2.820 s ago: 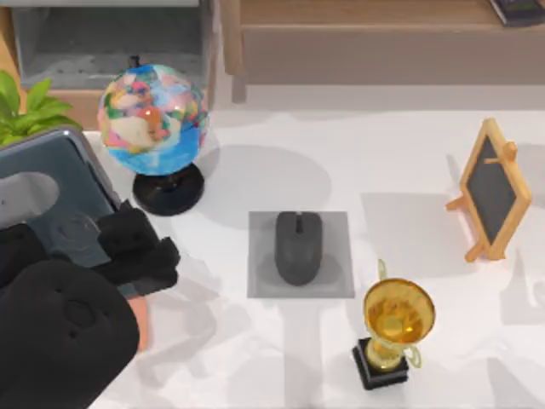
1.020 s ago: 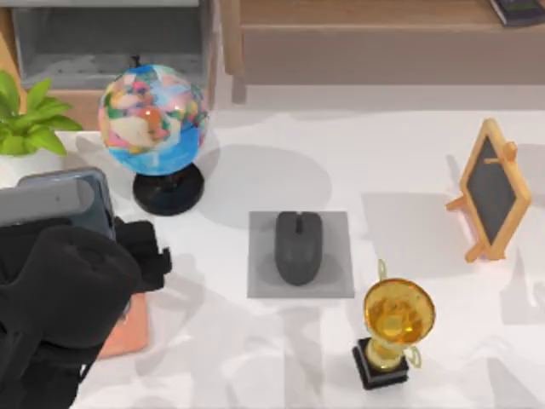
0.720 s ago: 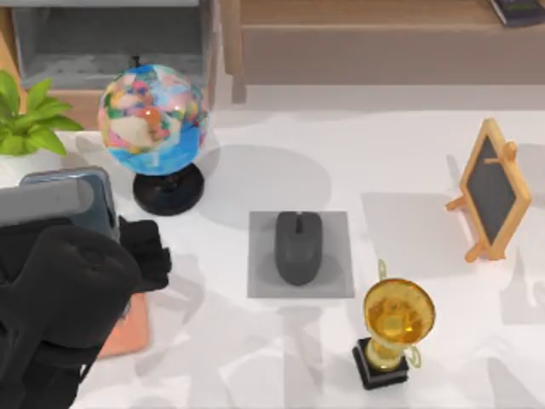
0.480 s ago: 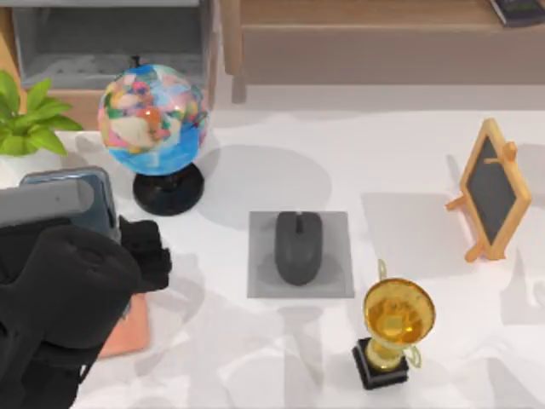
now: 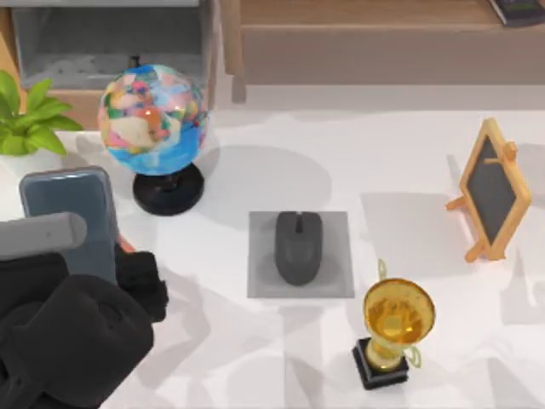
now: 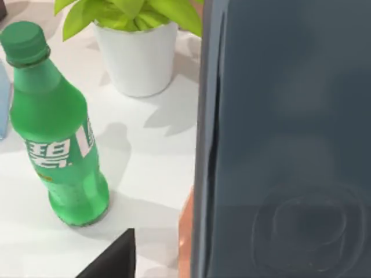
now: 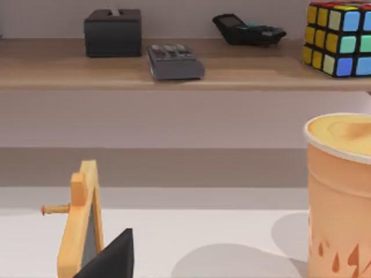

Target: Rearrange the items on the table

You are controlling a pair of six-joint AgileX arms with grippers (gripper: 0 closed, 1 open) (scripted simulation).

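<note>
Top view: the left gripper [image 5: 115,260], at the table's [image 5: 281,358] left side, has let go of the slate-grey smartphone [image 5: 72,217], jaws open by its lower part. The phone extends from the jaws toward the potted plant [image 5: 30,119]. The multicoloured globe [image 5: 153,119] stands just to the right of the phone's far end. Well to the right of the jaws, the dark grey computer mouse [image 5: 298,247] lies on a small grey square pad [image 5: 336,256]; the gold trophy [image 5: 396,324] stands near that pad, and a wooden-framed chalkboard [image 5: 492,189] stands farther right.

Left wrist view: the smartphone [image 6: 290,139] sits close against the jaws, resting on an orange item on the white table [image 6: 151,156]. An orange edge [image 6: 185,231] shows beneath the phone. Beyond the jaws stand a green soda bottle [image 6: 55,133] and the white pot of the plant [image 6: 136,55].

Right wrist view: whether the right arm's jaws are apart or together cannot be told. Ahead stand the chalkboard [image 7: 84,223], an orange paper cup [image 7: 339,191], and a wooden shelf [image 7: 174,72] holding a colour cube [image 7: 339,37].
</note>
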